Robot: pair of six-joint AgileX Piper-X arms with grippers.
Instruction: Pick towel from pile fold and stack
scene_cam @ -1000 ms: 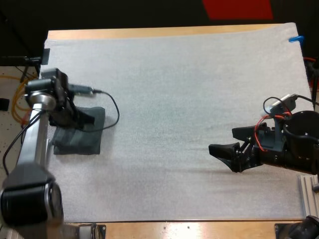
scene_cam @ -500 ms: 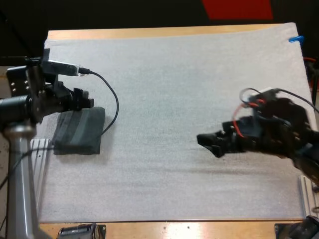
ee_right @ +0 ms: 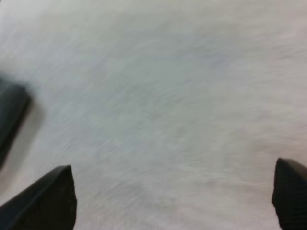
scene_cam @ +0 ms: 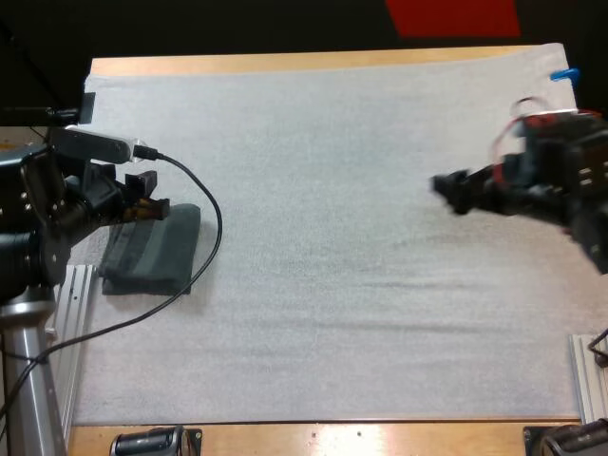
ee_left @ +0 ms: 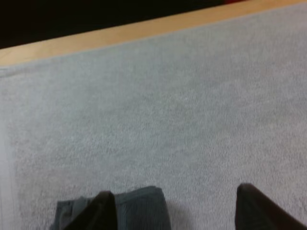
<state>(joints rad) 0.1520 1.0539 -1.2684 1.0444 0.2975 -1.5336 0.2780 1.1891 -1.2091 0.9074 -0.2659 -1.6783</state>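
Two claws hang over the white mat (scene_cam: 313,285), well apart from each other, one toward each side of the desk (scene_cam: 285,62).

The left claw (scene_cam: 147,195) is at the mat's left side, high above the far end of the folded towel (scene_cam: 152,252). In the left wrist view its two black fingers (ee_left: 103,213) stand wide apart and clear of the cloth. One finger is just beside the towel's far corner, the other is out over plain mat, and nothing is gripped between them. Beyond them the mat runs to the desk's bare wooden far edge.

The folded towel is dark grey-green. It lies flat on the mat close to its left edge, a tidy oblong whose long side runs from near to far. Soft ridges run along its top. I cannot tell how many layers it has.

The right claw (scene_cam: 451,193) is over the right half of the mat, toward the far side, and points left toward the middle. In the right wrist view its fingers (ee_right: 48,199) are spread wide, with only bare mat between them, so it carries nothing. A dark shape (ee_right: 12,115) lies on the mat far ahead of this claw, too blurred to tell what it is.
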